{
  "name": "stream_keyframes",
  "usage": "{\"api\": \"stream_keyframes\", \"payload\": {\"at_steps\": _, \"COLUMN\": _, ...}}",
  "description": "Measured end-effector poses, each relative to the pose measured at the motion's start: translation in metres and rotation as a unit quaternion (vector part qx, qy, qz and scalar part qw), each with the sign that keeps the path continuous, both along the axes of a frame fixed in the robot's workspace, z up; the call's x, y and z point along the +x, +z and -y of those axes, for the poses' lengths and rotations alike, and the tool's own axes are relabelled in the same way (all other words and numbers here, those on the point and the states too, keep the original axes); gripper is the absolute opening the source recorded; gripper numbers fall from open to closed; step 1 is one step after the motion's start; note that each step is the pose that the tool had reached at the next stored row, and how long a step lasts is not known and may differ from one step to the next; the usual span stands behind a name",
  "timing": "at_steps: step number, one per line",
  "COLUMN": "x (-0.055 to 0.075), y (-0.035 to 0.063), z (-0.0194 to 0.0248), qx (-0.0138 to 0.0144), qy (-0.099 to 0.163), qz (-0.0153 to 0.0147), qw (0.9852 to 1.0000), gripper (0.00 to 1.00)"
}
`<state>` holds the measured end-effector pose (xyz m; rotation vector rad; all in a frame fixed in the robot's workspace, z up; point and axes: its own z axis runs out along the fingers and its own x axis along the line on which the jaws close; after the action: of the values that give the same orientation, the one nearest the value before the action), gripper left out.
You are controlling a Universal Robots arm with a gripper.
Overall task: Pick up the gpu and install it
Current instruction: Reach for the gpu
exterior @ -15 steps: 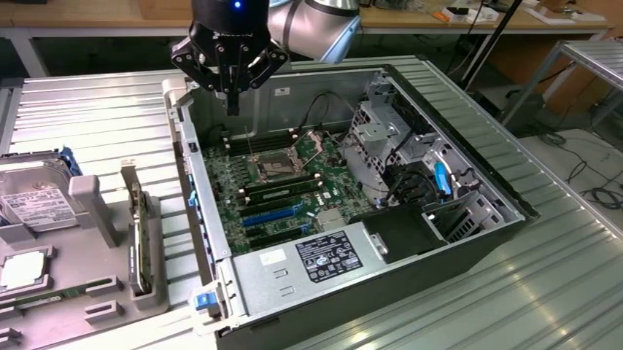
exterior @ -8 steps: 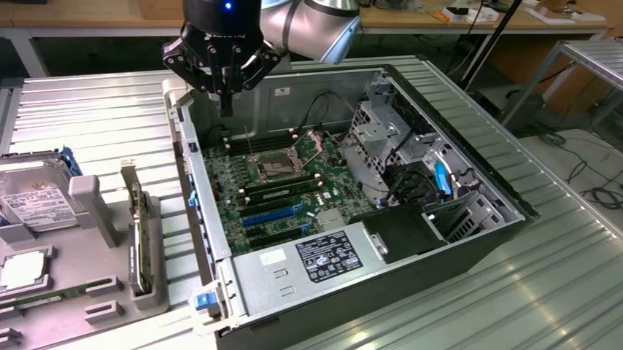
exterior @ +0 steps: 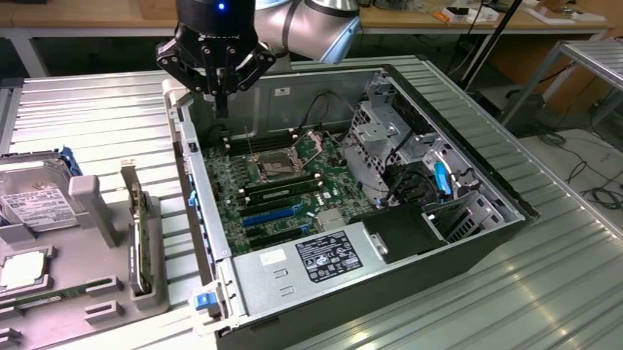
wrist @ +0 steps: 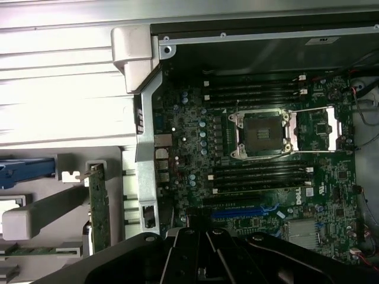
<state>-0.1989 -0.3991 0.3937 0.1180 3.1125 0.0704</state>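
Nearest, on the ribbed silvery metal bench (exterior: 545,306), one open black tower computer case (exterior: 438,292) lay on its side. Its grey sheet-metal power-supply cover (exterior: 282,273) carried one black label. Just beside the case, on the exterior view's left, sat one grey moulded plastic holder (exterior: 90,208). In one of its slots the gpu (exterior: 139,240), a thin flat green card with a silver end bracket, stood on edge, outside the case and untouched. The holder also carried one long narrow green memory stick (exterior: 49,297) and one boxy silver hard drive with a white label (exterior: 34,204). Inside the case lay one green motherboard (exterior: 326,157), with one square metal-framed processor socket (exterior: 276,164) between two banks of long black memory slots. Farther back, over the case's far corner on the exterior view's left, the black jaws of the one silver-and-black robot arm (exterior: 311,22) hung closed together, gripping nothing, well apart from the gpu. Beyond stood a brown wooden bench (exterior: 87,11).
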Motion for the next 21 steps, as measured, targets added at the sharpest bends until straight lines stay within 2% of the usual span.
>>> {"api": "stream_keyframes", "payload": {"at_steps": 21, "x": -0.012, "y": -0.0014, "z": 0.0, "qx": 0.0, "qy": 0.0, "qz": 0.0, "qw": 1.0, "gripper": 0.11}}
